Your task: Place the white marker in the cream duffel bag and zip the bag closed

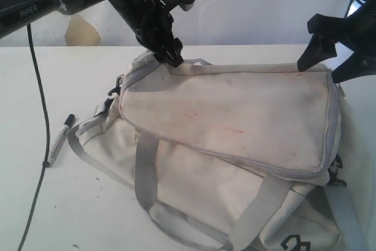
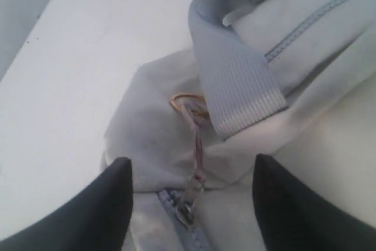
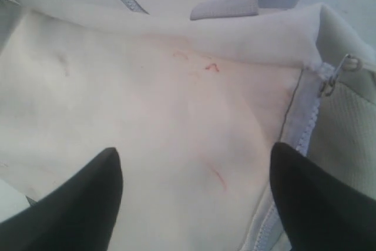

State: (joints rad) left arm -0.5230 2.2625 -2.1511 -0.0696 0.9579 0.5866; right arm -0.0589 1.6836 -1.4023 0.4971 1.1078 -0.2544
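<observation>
Handles [image 1: 147, 174] of the bag [image 1: 235, 116] are seen nearest. By the left edge the marker [image 1: 59, 139] is laid, outside the bag. The left claw [image 1: 174, 57] is spread wide about the zip pull [image 2: 189, 201]; the right claw [image 1: 324, 70] is spread wide over the bag.

The cream duffel bag [image 3: 158, 110] fills nearly the whole view, its broad fabric panel lying smooth with shallow creases and several faint reddish stains [image 3: 208, 66] scattered across it. A grey zipper [image 3: 305, 133] runs down the panel's edge, with a small metal zipper pull [image 3: 332, 79] standing out at its upper end. Beyond the zipper lies a duller, finely textured fabric [image 3: 346, 127]. A grey webbing strap [image 3: 235, 7] lies folded across the far edge of the panel. The right gripper [image 3: 194, 154] has its black fingers [image 3: 82, 204] spread wide above the panel, with only cloth showing between them; contact with the cloth cannot be judged.
</observation>
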